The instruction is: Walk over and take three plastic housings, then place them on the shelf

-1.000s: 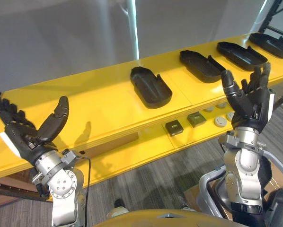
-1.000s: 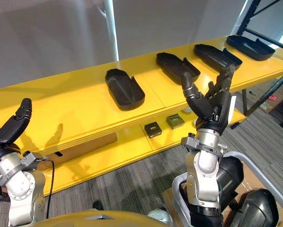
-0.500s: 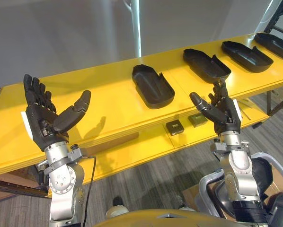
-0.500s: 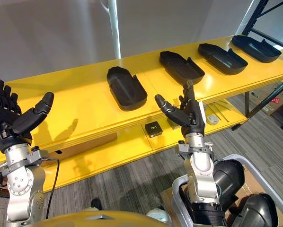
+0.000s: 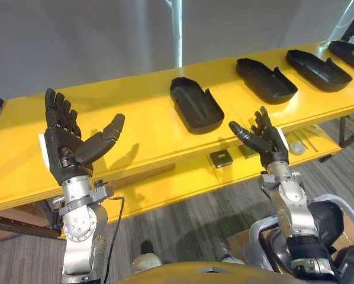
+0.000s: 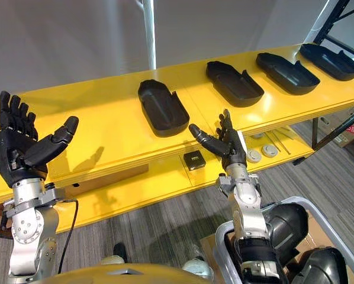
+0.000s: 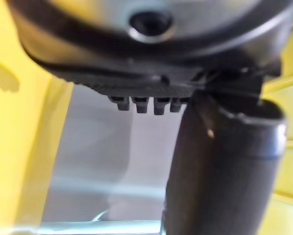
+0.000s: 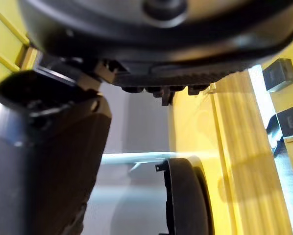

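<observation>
Reaching stage, nothing taken yet; left hand (image 5: 67,149) and right hand (image 5: 266,142) hang spread and empty before the yellow table (image 5: 135,112); black housings (image 5: 196,105) lie in a row on it; next, I judge, the right hand must reach over the nearest one.

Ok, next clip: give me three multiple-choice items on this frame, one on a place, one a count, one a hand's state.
1. Where do the housings lie?
A. on the floor
B. in a box
C. on the top yellow board

2. How many housings show in the right eye view?
A. two
B. four
C. six

3. The right hand is:
A. open and empty
B. shut on a housing
C. pressing down on a housing

Answers:
1 C: all rest in a row on that board.
2 B: four dark shells are spaced along it.
3 A: its fingers are spread in the air, short of the board's edge, touching nothing.
</observation>
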Robot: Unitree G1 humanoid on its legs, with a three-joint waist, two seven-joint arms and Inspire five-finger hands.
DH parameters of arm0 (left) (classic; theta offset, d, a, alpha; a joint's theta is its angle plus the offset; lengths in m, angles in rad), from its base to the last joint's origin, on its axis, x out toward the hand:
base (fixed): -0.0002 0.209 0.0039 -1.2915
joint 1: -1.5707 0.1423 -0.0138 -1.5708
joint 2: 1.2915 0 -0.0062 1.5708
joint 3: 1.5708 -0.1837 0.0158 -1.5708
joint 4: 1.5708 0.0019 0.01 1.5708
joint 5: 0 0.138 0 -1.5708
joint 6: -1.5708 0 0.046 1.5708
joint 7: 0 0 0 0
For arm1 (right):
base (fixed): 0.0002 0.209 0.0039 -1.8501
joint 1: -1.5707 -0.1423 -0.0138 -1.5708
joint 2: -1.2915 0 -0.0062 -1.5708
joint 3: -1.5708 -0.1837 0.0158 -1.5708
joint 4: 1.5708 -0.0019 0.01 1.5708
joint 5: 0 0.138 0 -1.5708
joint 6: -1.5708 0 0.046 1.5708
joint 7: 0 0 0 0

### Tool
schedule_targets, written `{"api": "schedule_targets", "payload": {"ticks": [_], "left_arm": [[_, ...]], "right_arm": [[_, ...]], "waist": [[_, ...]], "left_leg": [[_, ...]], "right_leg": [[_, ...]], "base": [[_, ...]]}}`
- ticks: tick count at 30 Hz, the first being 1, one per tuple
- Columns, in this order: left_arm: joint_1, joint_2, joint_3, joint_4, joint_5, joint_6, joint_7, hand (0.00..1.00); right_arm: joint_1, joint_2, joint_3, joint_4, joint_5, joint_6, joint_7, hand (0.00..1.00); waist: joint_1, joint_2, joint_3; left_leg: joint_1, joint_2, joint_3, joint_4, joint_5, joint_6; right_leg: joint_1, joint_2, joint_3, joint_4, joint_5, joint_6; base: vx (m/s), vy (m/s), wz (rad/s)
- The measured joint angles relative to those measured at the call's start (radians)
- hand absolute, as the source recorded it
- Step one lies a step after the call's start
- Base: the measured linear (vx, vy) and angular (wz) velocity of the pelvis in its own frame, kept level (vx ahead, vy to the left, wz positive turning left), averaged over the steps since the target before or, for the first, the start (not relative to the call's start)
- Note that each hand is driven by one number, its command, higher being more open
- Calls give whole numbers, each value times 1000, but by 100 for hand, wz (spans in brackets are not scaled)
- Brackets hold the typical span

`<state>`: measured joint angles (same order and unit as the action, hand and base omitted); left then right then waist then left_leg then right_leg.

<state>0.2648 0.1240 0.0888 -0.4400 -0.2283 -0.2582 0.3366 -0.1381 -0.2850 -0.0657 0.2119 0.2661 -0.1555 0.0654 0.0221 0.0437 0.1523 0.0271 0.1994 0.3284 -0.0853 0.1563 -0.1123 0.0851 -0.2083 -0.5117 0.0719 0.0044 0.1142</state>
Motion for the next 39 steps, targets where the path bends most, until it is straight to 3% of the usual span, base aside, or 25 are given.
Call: {"api": "schedule_targets", "payload": {"ticks": [10, 39], "left_arm": [[0, 2, 0, 0, 0, 1, 0, 100], [0, 2, 0, 0, 1, 1, -1, 100]], "right_arm": [[-110, -2, 46, 61, 17, 2, 54, 100], [-134, -26, 80, 69, 15, 42, 103, 100]], "waist": [[30, 1, 13], [30, -5, 32]], "left_leg": [[-20, -5, -38, 1, 17, 2], [-18, -13, -42, 1, 19, 8]], "right_leg": [[-27, -21, -29, 75, -38, 4], [-39, -41, -28, 119, -59, 7]], "base": [[8, -20, 11], [-2, -1, 1]]}}
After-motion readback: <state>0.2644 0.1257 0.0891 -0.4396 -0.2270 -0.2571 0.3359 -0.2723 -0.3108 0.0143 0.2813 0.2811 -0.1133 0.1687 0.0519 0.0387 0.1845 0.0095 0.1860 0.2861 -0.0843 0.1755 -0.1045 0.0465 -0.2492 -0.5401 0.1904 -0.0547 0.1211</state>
